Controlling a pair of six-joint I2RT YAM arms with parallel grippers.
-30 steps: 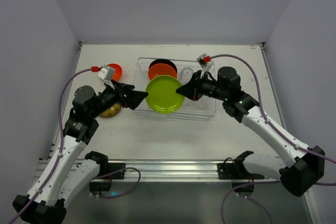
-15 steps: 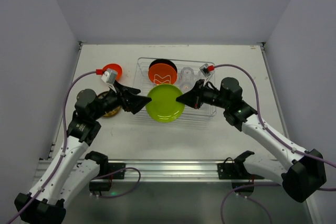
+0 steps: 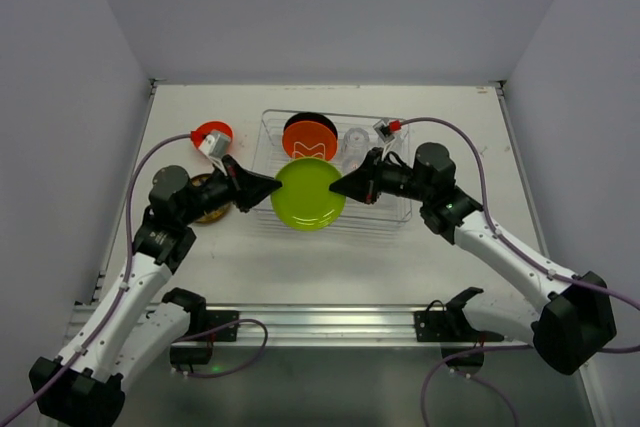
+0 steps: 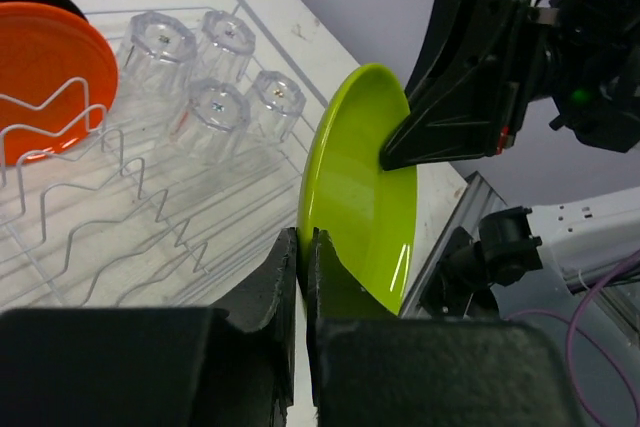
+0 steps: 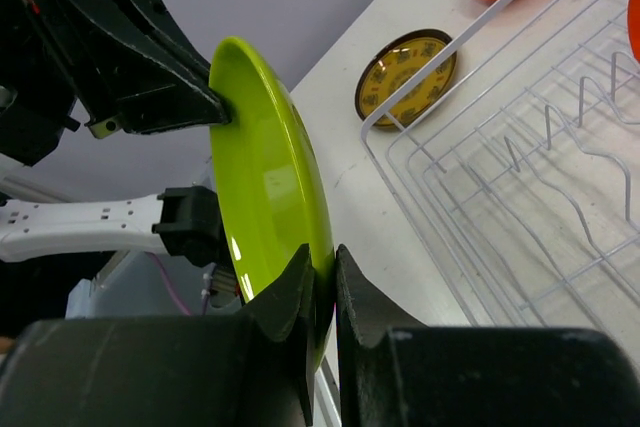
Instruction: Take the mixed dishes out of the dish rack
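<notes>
Left pincer point(image 4: 302, 242) and right pincer point(image 5: 322, 265) are clamped on the lime green plate point(image 3: 308, 197); handover is judged underway, right release required.

A robotics lab test cell is shown: a white table point(image 3: 300, 267) is boxed in by plain grey panels point(image 3: 320, 17) at 9, 12 and 3 o'clock, while a left arm point(image 3: 120, 297) and right arm point(image 3: 510, 252) are bolted to an aluminium rail point(image 3: 330, 319) at 6 o'clock.

even, bright overhead light, soft shadows; glare streaks on the lime plate point(image 4: 355, 187); near fingers point(image 4: 268, 295) blurred.
</notes>
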